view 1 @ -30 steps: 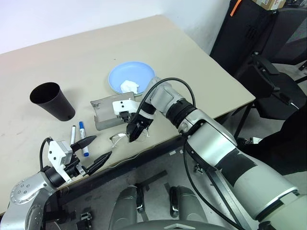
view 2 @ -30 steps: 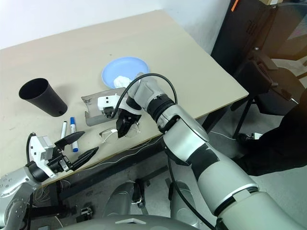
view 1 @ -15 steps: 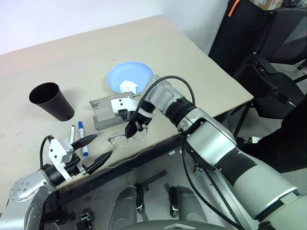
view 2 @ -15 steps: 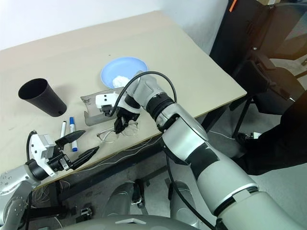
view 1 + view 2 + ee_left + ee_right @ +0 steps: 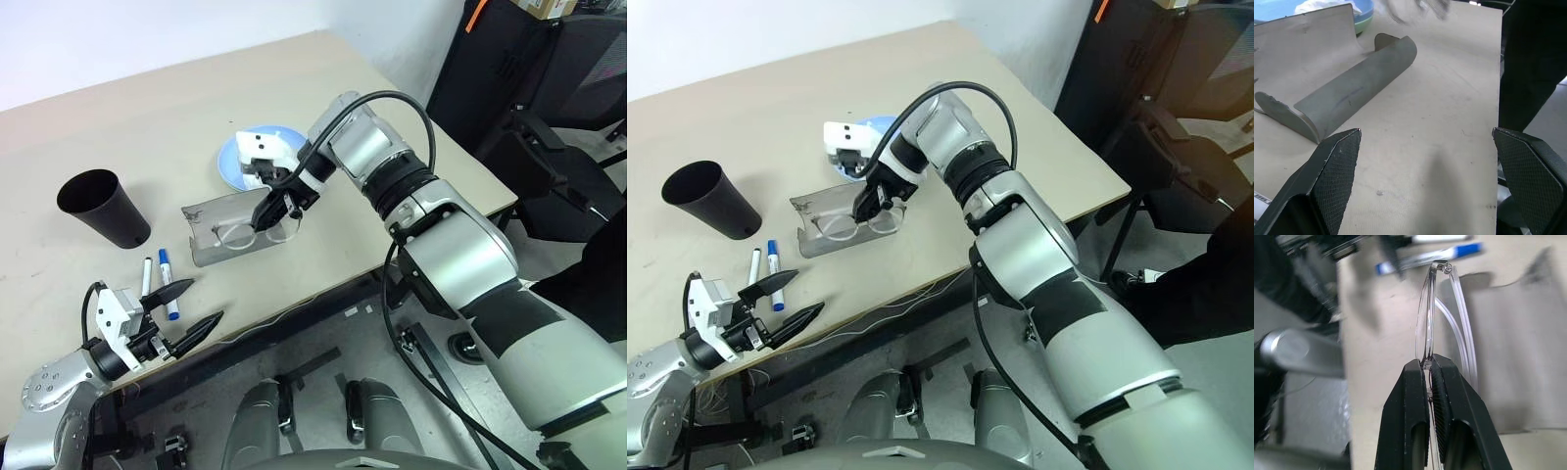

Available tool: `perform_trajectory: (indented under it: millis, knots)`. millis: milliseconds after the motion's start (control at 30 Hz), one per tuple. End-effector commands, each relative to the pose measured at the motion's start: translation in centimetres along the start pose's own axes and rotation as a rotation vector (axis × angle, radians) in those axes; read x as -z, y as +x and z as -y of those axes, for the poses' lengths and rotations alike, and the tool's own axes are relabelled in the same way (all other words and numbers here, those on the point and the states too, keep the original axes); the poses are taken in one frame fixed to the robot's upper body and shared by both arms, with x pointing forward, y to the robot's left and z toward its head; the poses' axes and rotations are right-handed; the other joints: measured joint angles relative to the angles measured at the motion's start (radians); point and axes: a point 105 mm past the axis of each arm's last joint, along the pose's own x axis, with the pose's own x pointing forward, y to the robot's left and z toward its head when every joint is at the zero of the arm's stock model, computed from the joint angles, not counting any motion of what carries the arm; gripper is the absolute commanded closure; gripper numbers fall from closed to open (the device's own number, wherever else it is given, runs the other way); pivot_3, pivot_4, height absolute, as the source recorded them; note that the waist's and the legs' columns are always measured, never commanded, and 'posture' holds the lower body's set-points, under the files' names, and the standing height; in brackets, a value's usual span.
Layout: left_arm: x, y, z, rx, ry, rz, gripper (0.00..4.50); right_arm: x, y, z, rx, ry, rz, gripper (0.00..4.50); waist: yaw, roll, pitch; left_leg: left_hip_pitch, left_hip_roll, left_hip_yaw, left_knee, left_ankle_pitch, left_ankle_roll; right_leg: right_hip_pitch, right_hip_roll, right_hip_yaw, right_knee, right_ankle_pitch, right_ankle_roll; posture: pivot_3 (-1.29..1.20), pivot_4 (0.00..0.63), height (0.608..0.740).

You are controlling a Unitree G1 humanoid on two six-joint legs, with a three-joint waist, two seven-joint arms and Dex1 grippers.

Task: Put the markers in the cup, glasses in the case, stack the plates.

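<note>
My right gripper (image 5: pixel 266 213) is shut on the thin-framed glasses (image 5: pixel 243 235) and holds them lifted just over the open grey case (image 5: pixel 208 245). In the right wrist view the fingertips (image 5: pixel 1425 367) pinch the clear frame (image 5: pixel 1424 318) with the case (image 5: pixel 1518 347) beneath. The black cup (image 5: pixel 103 208) stands upright at the left. Two markers, one black-capped (image 5: pixel 148 276) and one blue-capped (image 5: pixel 169 270), lie on the table in front of the cup. My left gripper (image 5: pixel 202 302) hangs open at the table's front edge, near the markers. A light blue plate (image 5: pixel 233 164) sits behind the case, with a pale green rim (image 5: pixel 1364 18) under it.
A crumpled white tissue (image 5: pixel 1322 6) lies on the blue plate. The table's front edge (image 5: pixel 323 284) runs close to the case. A black office chair (image 5: pixel 558 147) stands off the table's right end. Bare tabletop (image 5: pixel 147 117) lies behind the cup.
My right gripper has shut on the glasses near the front edge, then lifted them up and back to above the case. The left gripper has stayed put, open.
</note>
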Motion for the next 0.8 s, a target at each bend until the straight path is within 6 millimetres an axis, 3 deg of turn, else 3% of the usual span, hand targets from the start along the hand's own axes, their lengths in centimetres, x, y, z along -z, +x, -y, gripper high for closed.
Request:
perform_trajectory:
  millis: [33, 333, 800]
  knots:
    - [-0.6, 0.0, 0.2, -0.002, 0.035, 0.019, 0.00, -2.3, 0.0, 1.3, 0.129, -0.057, 0.081, 4.48, -0.004, 0.000, 0.000, 0.000, 0.000, 0.000, 0.000, 0.000, 0.000, 0.000, 0.000, 0.000, 0.000, 0.000, 0.000, 0.00, 0.150, 0.712]
    - [-1.0, -1.0, 0.7, -0.041, 0.036, 0.017, 0.00, -2.6, 2.2, 2.1, 0.222, -0.101, 0.143, 4.48, -0.020, 0.000, 0.000, 0.000, 0.000, 0.001, 0.000, 0.000, 0.000, 0.001, 0.000, 0.000, 0.000, 0.000, 0.000, 0.00, 0.150, 0.712]
    - [-1.2, -3.5, 1.4, -0.112, 0.041, -0.009, 0.00, -1.1, 6.2, 1.1, 0.183, -0.132, 0.128, 4.48, -0.021, -0.001, 0.000, 0.001, 0.001, 0.001, 0.001, 0.000, 0.000, 0.001, 0.001, 0.000, 0.001, -0.001, -0.001, 0.00, 0.150, 0.712]
